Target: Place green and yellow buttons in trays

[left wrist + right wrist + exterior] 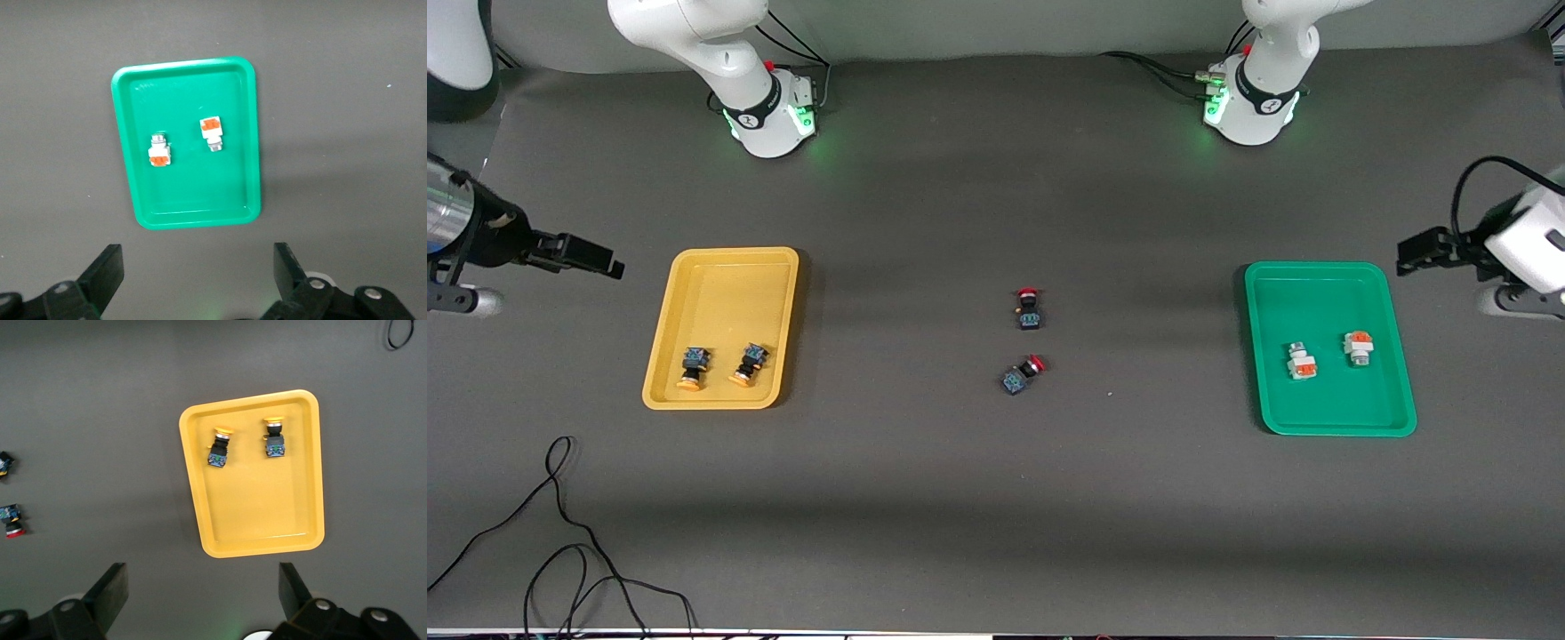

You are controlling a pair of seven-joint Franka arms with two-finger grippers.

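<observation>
Two black switches with yellow caps (693, 367) (748, 364) lie in the yellow tray (729, 293) at the right arm's end of the table; they also show in the right wrist view (219, 448) (273, 439). Two white-and-silver switches with orange blocks (1302, 362) (1358, 347) lie in the green tray (1307, 298) at the left arm's end, also in the left wrist view (159, 151) (211, 131). My right gripper (615, 267) (201, 587) is open and empty, up beside the yellow tray (260, 513). My left gripper (1403, 253) (198, 267) is open and empty, up beside the green tray (193, 193).
Two black switches with red caps (1029, 309) (1022, 374) lie on the dark mat midway between the trays. A loose black cable (560, 533) curls on the mat near the front camera at the right arm's end.
</observation>
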